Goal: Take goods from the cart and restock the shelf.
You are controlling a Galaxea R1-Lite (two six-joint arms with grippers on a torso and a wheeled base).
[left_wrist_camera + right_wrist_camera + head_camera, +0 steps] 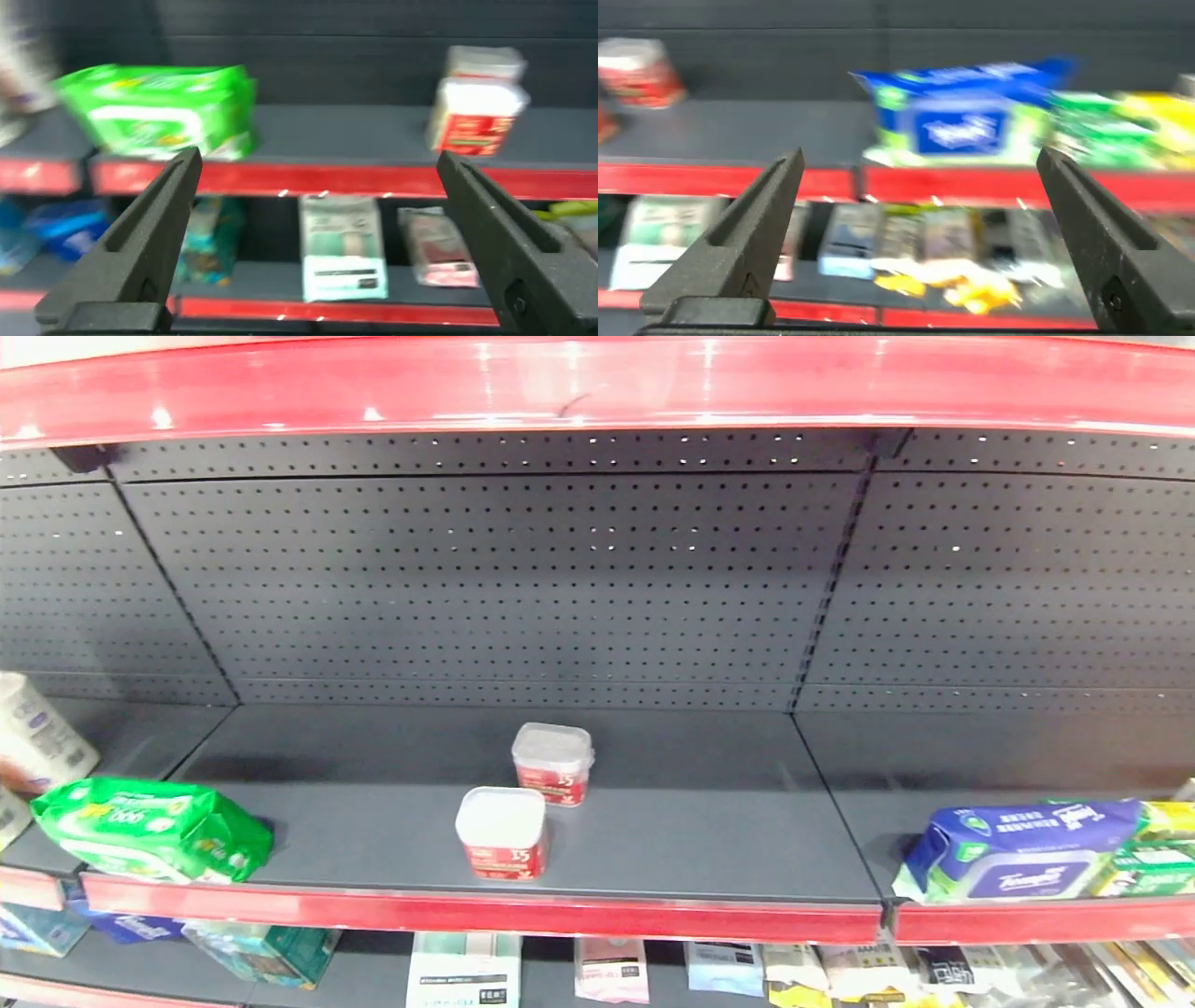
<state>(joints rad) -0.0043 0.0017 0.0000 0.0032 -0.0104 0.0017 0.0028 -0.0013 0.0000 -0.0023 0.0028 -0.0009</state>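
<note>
Two red tubs (pixel 501 833) stand on the shelf (pixel 709 803), well apart from the green pack (pixel 149 829) and blue pack (pixel 1022 849). Left fingers (pixel 140 252) and right fingers (pixel 738 247) gape wide, holding nothing. Restocking apparently sits between placements, so fetching more goods from the cart looks next.

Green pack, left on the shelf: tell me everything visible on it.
The green pack is a soft, glossy, plastic-looking bag, bright green with a white label patch on its front. It looks plump. It lies flat, long side along the front edge of the shelf, across the seam between two boards. Nothing rests on it; the nearer tub stands well apart.
</note>
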